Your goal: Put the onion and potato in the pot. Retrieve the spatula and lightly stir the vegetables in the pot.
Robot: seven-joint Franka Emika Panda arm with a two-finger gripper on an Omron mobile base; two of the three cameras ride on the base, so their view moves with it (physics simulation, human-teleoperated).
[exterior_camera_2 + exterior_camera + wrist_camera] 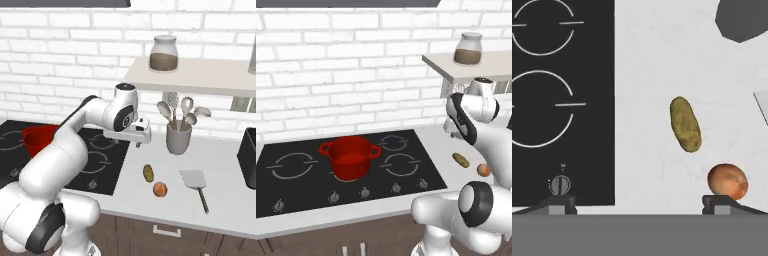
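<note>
Landmark: the black cooktop (95, 155), set into the pale worktop (220, 210).

Open room: a bare strip of worktop runs right of the cooktop's right edge, wide enough to hold the vegetables with space on both sides. The worktop's front edge lies just beyond the onion. A shelf (200, 75) overhangs the back of this strip, carrying a glass jar (164, 53) of brown stuff.

Around: a grey utensil cup (178, 138) with spoons stands right of the cooktop, toward the wall, under the shelf. A dark appliance (248, 157) sits at the far right. The spatula (196, 184) lies flat on the worktop, well right of the cooktop, blade toward the wall and handle toward the front edge, near the onion but apart from it.

Task things: the red pot (350, 156) sits on the cooktop's centre burners, empty. The potato (148, 173) lies just right of the cooktop; the onion (160, 189) sits beside it, nearer the front edge, apart from it.

The gripper (136, 136) hangs above the cooktop's right edge, jaws wide apart and holding nothing. In the hand view the potato (685, 124) lies between the fingertips, ahead of them, and the onion (727, 181) sits just above one fingertip (722, 204).
</note>
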